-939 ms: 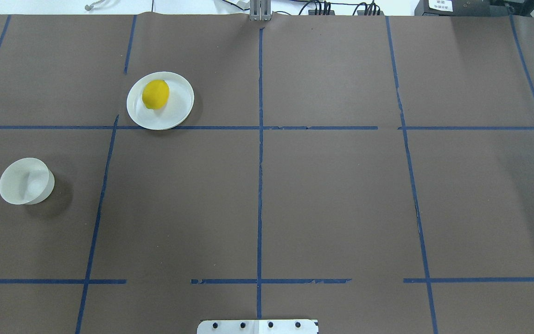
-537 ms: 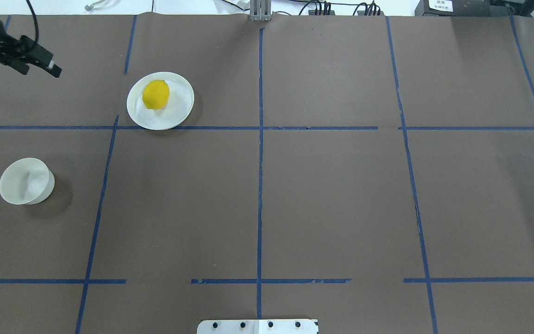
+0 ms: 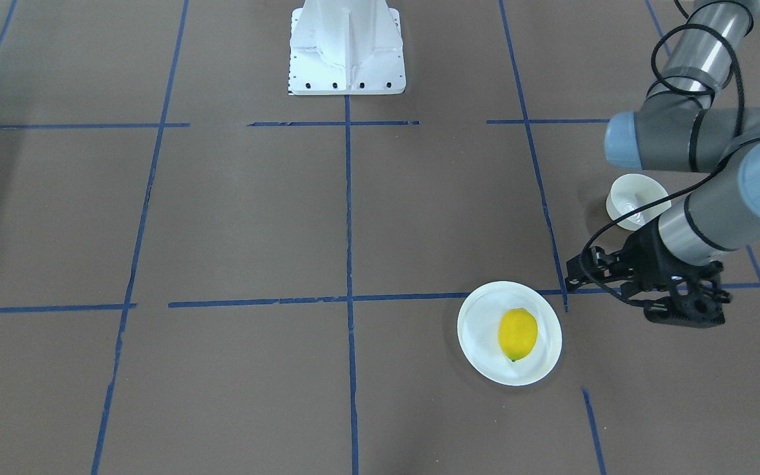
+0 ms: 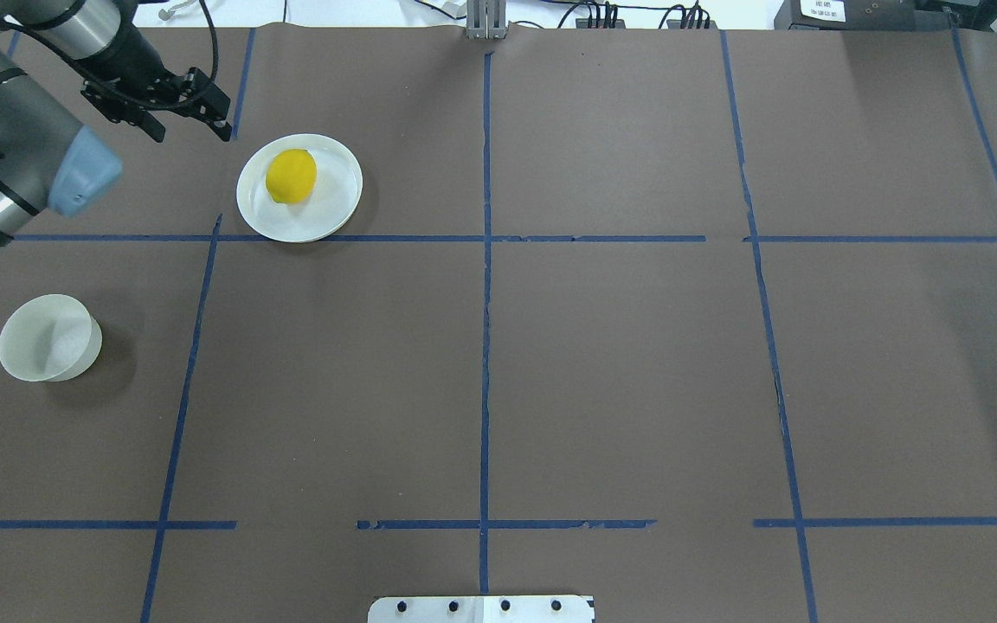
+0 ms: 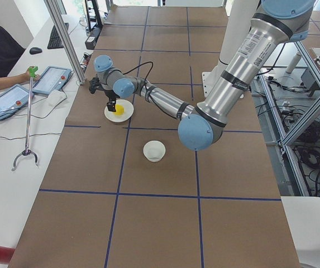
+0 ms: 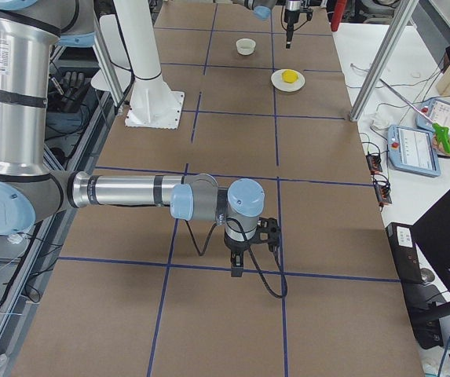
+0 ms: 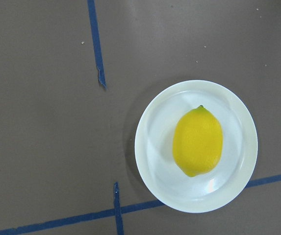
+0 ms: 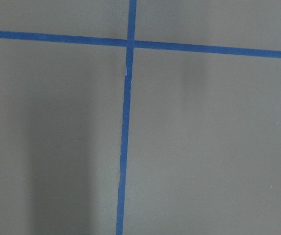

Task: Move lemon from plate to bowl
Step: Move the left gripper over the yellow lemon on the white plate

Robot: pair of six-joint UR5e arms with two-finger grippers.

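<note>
The yellow lemon lies on the flat white plate at the far left of the table. It also shows in the left wrist view, on the plate, right of centre. My left gripper hovers just left of the plate's far edge, open and empty, fingers down; it also shows in the front view. The empty white bowl stands nearer the robot at the left edge. My right gripper shows only in the exterior right view, low over bare table; it is open.
Brown paper with blue tape lines covers the table. The left arm's elbow hangs to the side of the bowl. The robot's white base stands at the near edge. An operator with tablets sits beyond the far edge.
The left arm has swung in from the left edge and to the right. Its gripper now hangs next to the plate. Lemon, plate and bowl have not moved.
</note>
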